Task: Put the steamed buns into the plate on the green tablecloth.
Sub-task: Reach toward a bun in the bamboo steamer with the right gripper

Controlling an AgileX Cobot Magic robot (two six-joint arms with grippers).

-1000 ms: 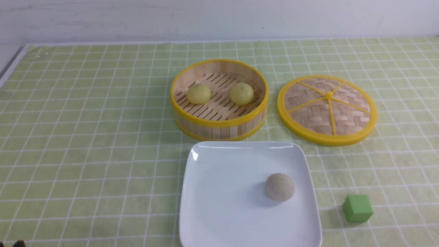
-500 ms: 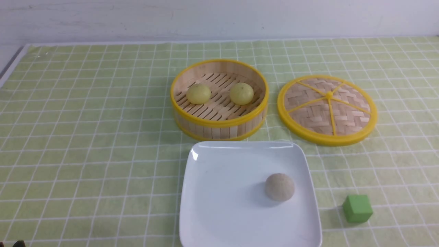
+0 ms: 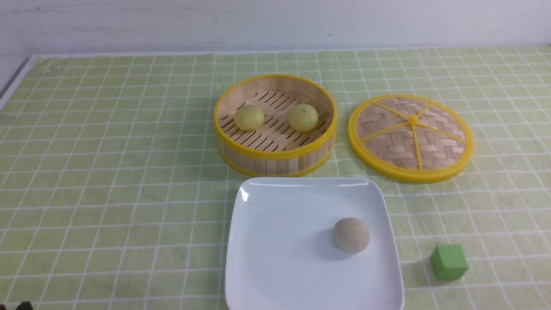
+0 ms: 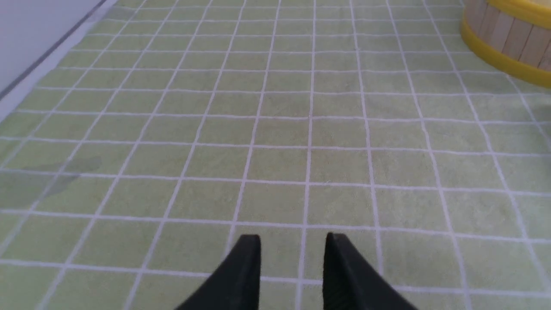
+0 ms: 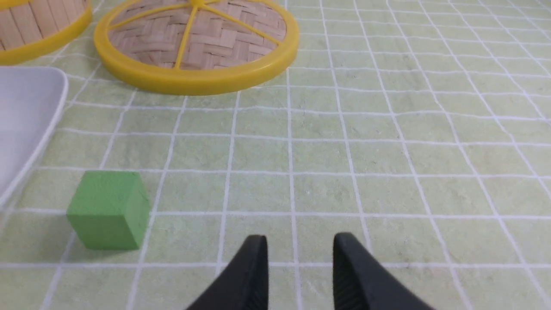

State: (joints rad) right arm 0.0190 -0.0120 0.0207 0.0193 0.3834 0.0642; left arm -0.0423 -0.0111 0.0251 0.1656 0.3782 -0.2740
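Nothing on the table is visibly shifting from where it was a moment ago. Both steamed buns point(image 3: 276, 118) are sitting apart inside the round bamboo steamer point(image 3: 276, 163), resting on its slatted floor, one toward the left wall and one toward the right. Just in front of the steamer, the white square plate point(image 3: 292, 275) is lying flat on the green tablecloth point(image 3: 107, 172), holding a grey-beige bun point(image 3: 351, 235) in its right half. Beside the steamer, on the right, the woven lid point(image 3: 411, 133) is lying with its yellow spokes facing up. Nearer me, to the right of the plate, a small green cube point(image 3: 449, 261) is resting on the cloth, apart from the rim. As for the hands, the left gripper point(image 4: 293, 234) is hovering with its fingers parted partway, and nothing is sitting between them. Likewise, the right gripper point(image 5: 300, 234) is standing partly open and gripping nothing, with plain cloth showing between its fingertips.
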